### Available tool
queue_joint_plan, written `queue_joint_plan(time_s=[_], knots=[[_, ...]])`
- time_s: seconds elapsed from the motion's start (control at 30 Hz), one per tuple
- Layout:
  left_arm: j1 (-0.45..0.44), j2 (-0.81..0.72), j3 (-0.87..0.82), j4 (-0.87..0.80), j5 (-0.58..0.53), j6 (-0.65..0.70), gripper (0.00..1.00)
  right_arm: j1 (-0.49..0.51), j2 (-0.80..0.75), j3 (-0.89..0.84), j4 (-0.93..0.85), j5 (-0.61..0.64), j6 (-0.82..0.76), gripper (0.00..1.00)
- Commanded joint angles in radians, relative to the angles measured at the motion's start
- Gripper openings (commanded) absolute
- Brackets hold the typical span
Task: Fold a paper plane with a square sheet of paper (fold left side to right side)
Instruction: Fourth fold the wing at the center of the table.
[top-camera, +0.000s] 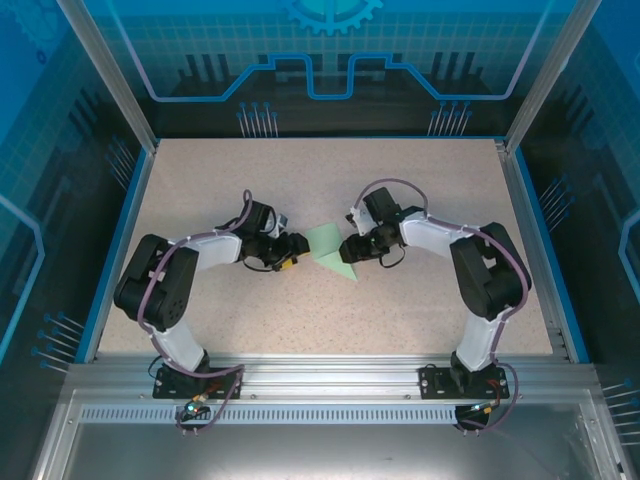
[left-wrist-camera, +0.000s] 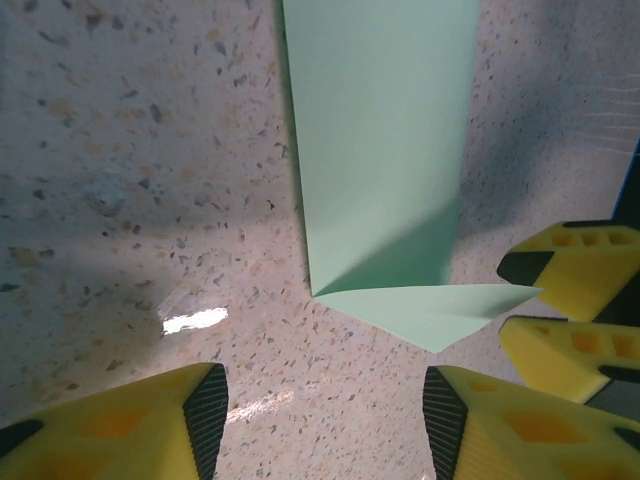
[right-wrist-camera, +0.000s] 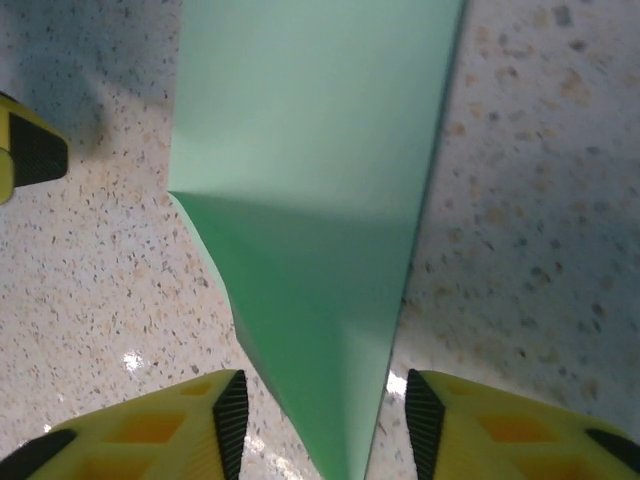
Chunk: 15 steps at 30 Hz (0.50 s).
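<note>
The pale mint-green paper (top-camera: 328, 250) lies folded on the table between my two grippers. In the left wrist view it is a long folded strip (left-wrist-camera: 380, 150) with a pointed flap at its near end. My left gripper (left-wrist-camera: 325, 420) stands open just short of that flap, with bare table between its pads. The left gripper (top-camera: 295, 250) is at the paper's left edge from above. My right gripper (right-wrist-camera: 327, 420) is open too. The paper's narrow tip (right-wrist-camera: 330, 350) runs between its pads, with a gap on each side. From above, the right gripper (top-camera: 350, 248) sits at the paper's right edge.
The speckled tabletop (top-camera: 330, 180) is bounded by blue edging and a metal rail at the front. The right gripper's yellow fingers (left-wrist-camera: 570, 265) show close to the paper's flap in the left wrist view. One left finger (right-wrist-camera: 30, 150) shows in the right wrist view.
</note>
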Motion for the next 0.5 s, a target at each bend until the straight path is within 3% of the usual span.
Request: queue_joint_plan(time_s=[0.0, 0.2, 0.47], knots=[[-0.016, 0.024, 0.028, 0.019, 0.012, -0.021, 0.59, 0.014, 0.038, 0.046, -0.002, -0.068, -0.036, 0.39], [-0.023, 0.036, 0.037, 0.011, 0.008, -0.02, 0.61, -0.001, 0.052, 0.047, 0.014, -0.133, -0.052, 0.1], [-0.045, 0.053, 0.074, 0.013, 0.021, -0.026, 0.64, -0.041, 0.036, 0.032, 0.007, -0.114, -0.044, 0.06]])
